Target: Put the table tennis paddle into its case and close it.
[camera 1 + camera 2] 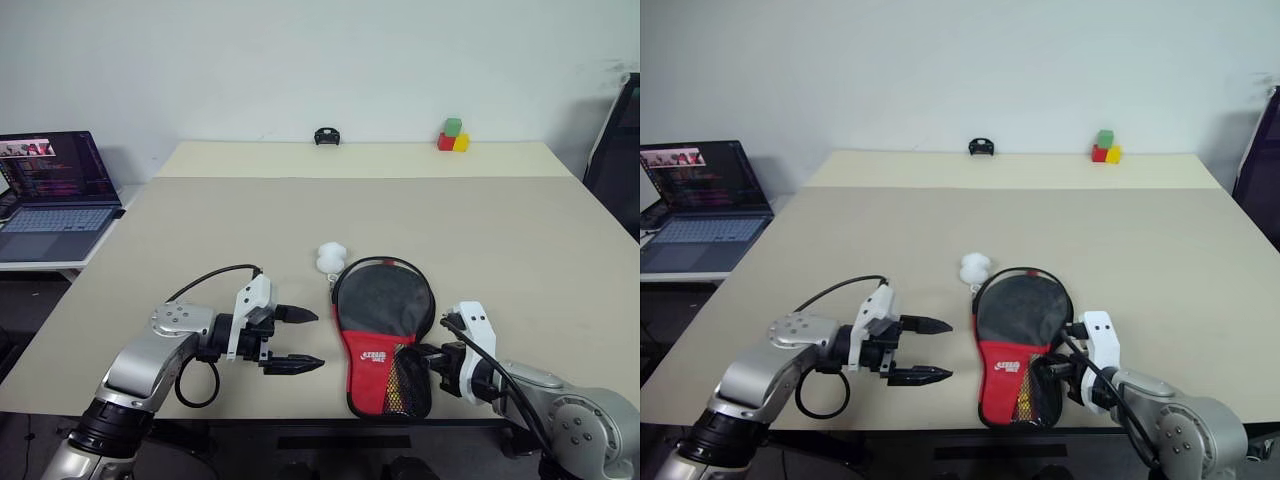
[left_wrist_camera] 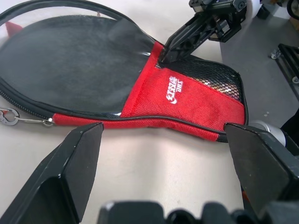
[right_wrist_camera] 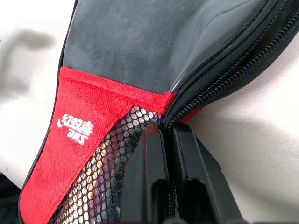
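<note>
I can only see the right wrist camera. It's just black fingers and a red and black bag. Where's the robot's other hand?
Observer: The left gripper is on the left of the soft black-and-red paddle-shaped zip case, pointing at it, wide open and holding nothing.
Operator: Are there any balls?
Observer: No loose ones; a soft white charm hooked to the zip pull lies on the beige table, right by the case's round end.
Operator: Where's the zip puller?
Observer: A small metal zip pull lies on the table at the case's edge, on the side facing the left gripper.
</note>
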`<state>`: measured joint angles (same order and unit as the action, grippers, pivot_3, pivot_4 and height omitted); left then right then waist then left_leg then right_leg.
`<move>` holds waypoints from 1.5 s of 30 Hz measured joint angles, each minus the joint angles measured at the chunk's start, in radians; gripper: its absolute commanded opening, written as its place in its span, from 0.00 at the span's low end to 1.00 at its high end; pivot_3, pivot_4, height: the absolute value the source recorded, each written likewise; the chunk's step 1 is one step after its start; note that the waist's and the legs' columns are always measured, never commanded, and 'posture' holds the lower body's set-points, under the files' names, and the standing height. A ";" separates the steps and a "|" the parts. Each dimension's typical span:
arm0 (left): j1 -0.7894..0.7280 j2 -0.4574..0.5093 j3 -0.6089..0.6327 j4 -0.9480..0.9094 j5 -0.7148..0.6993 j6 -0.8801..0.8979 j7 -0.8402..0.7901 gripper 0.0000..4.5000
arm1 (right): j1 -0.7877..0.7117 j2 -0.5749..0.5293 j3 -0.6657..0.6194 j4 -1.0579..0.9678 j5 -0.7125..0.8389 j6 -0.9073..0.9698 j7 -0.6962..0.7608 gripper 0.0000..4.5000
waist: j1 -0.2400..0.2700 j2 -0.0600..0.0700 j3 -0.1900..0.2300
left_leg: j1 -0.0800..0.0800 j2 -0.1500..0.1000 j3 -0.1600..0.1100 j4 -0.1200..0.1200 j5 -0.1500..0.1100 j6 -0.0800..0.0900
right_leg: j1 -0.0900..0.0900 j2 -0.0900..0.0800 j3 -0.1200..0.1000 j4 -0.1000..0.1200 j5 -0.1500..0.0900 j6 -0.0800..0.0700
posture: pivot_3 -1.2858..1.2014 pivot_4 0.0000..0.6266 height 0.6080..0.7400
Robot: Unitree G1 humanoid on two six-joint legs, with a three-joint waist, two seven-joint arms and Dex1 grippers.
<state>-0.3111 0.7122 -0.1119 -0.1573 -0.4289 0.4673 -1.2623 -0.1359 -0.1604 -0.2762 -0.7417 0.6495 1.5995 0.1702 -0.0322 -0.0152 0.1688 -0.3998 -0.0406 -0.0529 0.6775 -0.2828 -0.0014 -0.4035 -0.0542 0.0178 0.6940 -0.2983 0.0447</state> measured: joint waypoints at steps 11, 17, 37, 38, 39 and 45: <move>0.000 0.000 -0.003 0.005 0.003 -0.019 -0.007 1.00 | -0.035 -0.005 -0.019 0.017 -0.031 0.006 -0.028 0.37 | 0.000 0.000 0.000 | 0.000 0.000 0.000 0.000 0.000 0.000 | 0.000 0.000 0.000 0.000 0.000 0.000 | 0.52 0.24 1.00; 0.000 -0.007 -0.008 0.011 0.007 -0.031 -0.005 1.00 | -0.044 -0.029 -0.046 0.020 -0.029 0.006 -0.012 0.44 | 0.000 0.000 0.000 | 0.000 0.000 0.000 0.000 0.000 0.000 | 0.000 0.000 0.000 0.000 0.000 0.000 | 0.52 0.24 1.00; -0.072 -0.118 0.012 0.122 0.029 -0.063 0.143 1.00 | -0.181 -0.205 -0.029 0.006 0.044 -0.235 0.163 0.99 | 0.001 0.000 0.000 | 0.000 0.000 -0.001 0.000 0.000 0.000 | 0.001 0.000 -0.001 0.001 0.000 0.000 | 0.52 0.24 1.00; -0.092 -0.134 0.021 0.136 0.036 -0.064 0.178 1.00 | -0.192 -0.210 -0.003 0.016 0.043 -0.263 0.177 0.99 | 0.000 0.000 0.000 | 0.000 0.000 -0.001 0.000 0.000 0.000 | 0.001 0.000 -0.001 0.001 0.000 0.000 | 0.52 0.24 1.00; -0.109 -0.144 0.032 0.150 0.043 -0.066 0.209 1.00 | -0.197 -0.214 0.022 0.031 0.040 -0.288 0.189 0.99 | 0.000 -0.001 0.000 | 0.000 0.000 -0.001 0.000 0.000 0.000 | 0.001 0.000 -0.001 0.000 0.000 0.000 | 0.52 0.24 1.00; -0.131 -0.156 0.064 0.195 0.074 -0.070 0.314 1.00 | -0.236 -0.255 0.225 0.189 -0.051 -0.534 0.288 0.99 | -0.002 -0.001 0.000 | 0.000 0.000 0.000 0.000 0.000 0.000 | 0.000 0.000 0.000 -0.001 0.000 0.000 | 0.52 0.24 1.00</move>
<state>-0.4419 0.5563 -0.0479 0.0381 -0.3551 0.3970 -0.9486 -0.3714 -0.4158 -0.0516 -0.5529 0.5986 1.0651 0.4580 -0.0341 -0.0159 0.1686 -0.4000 -0.0406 -0.0530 0.6778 -0.2828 -0.0014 -0.4034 -0.0539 0.0174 0.6932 -0.2982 0.0447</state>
